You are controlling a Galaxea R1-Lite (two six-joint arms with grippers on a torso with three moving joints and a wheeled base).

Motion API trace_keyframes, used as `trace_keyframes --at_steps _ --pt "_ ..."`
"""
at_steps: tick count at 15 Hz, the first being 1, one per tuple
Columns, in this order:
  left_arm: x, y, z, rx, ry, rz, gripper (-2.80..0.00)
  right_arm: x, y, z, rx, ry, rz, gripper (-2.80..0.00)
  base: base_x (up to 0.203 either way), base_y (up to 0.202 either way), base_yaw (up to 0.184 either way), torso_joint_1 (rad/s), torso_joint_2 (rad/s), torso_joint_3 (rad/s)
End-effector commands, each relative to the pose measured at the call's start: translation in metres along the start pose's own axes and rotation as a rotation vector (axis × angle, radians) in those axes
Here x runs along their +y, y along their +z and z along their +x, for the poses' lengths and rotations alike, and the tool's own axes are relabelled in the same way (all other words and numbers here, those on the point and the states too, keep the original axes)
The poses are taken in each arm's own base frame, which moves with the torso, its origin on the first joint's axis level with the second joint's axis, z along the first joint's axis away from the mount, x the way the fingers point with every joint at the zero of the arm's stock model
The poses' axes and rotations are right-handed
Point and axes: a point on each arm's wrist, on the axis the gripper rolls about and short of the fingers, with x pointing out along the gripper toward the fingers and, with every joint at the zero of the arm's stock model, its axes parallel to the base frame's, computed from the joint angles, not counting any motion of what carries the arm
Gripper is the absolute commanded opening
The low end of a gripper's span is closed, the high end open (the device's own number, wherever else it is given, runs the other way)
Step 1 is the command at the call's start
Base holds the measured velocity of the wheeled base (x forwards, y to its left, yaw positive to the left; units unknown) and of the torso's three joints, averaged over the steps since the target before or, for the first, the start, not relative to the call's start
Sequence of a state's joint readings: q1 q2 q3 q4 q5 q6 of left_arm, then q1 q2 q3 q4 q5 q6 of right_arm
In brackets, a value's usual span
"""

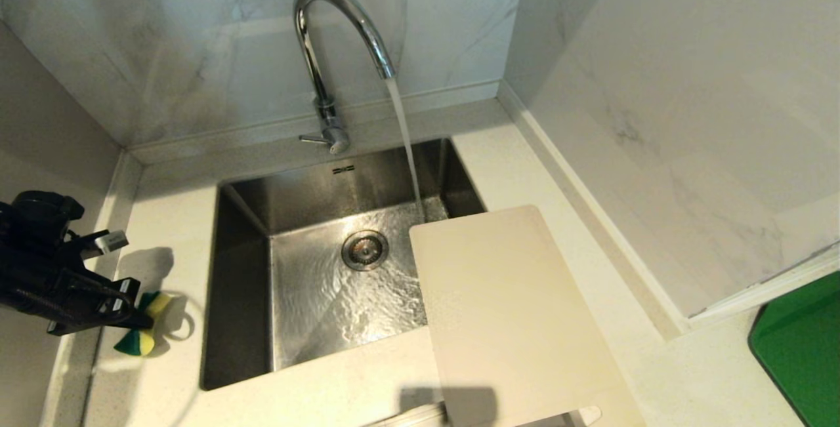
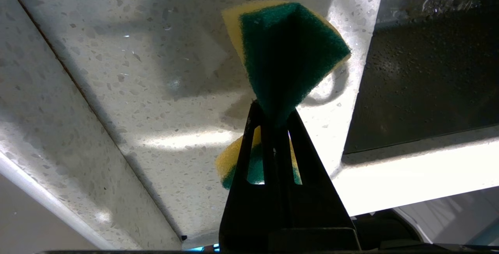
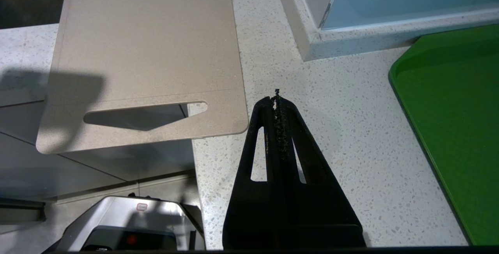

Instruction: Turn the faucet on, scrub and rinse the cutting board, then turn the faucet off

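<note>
Water pours from the chrome gooseneck faucet (image 1: 341, 27) in front of you, its arched spout sending a steady stream onto the far right of the steel sink (image 1: 243, 269), just beyond the near corner of the cutting board (image 1: 512, 315). That pale beige board, thin and round-cornered, lies on the counter's right side with one long edge overhanging the basin and its slot-handle end jutting past the counter's front edge. The basin floor ripples with water around the round drain (image 1: 365, 250). The faucet's thin side lever (image 1: 314, 140) sticks out toward your left.

Your left gripper (image 1: 134, 315) hangs over the speckled white countertop (image 1: 164, 230) left of the sink, its fingers pressed tight on a yellow-and-green sponge (image 2: 288, 55), which folds and bulges on either side of the pinch. Your right gripper (image 3: 277, 102) hovers well above the counter's front, just right of the board's handle end, fingers pressed together on nothing. A bright green tray (image 1: 804, 348) lies far right, below the marble-patterned wall (image 1: 689, 119).
</note>
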State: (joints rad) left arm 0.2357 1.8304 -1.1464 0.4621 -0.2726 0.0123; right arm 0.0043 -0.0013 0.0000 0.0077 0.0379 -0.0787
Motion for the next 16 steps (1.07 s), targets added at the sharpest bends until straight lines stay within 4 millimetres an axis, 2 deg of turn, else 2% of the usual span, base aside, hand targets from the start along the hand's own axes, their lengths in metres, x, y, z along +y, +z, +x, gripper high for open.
trace_keyframes --at_steps 1,2,3,9,12,13,16 --pt "0.0 -0.001 0.0 0.005 -0.002 -0.001 -2.8 0.0 0.0 0.0 0.001 0.001 -0.001 -2.8 0.0 0.0 0.0 0.0 0.0 0.0" --pt "0.0 -0.002 -0.001 0.003 -0.002 0.0 -2.8 0.0 0.0 0.0 0.001 0.001 -0.001 -2.8 0.0 0.0 0.0 0.0 0.0 0.0" --pt "-0.001 -0.002 -0.003 -0.002 -0.003 0.0 0.0 0.0 0.0 0.0 0.001 0.001 -0.001 -2.8 0.0 0.0 0.0 0.0 0.0 0.0" --pt "-0.005 -0.008 -0.018 -0.036 -0.008 0.007 0.0 0.0 0.0 0.0 0.001 0.001 -0.001 -2.8 0.0 0.0 0.0 0.0 0.0 0.0" --pt "-0.011 -0.009 -0.038 -0.098 -0.011 0.025 0.0 0.0 0.0 0.0 0.001 0.001 -0.001 -2.8 0.0 0.0 0.0 0.0 0.0 0.0" --pt "-0.014 -0.01 -0.048 -0.133 -0.01 0.037 -2.8 0.0 0.0 0.0 0.001 0.001 -0.001 -2.8 0.0 0.0 0.0 0.0 0.0 0.0" --pt "-0.026 -0.005 -0.091 -0.289 -0.004 0.097 -2.8 0.0 0.0 0.0 0.001 0.001 -0.001 -2.8 0.0 0.0 0.0 0.0 0.0 0.0"
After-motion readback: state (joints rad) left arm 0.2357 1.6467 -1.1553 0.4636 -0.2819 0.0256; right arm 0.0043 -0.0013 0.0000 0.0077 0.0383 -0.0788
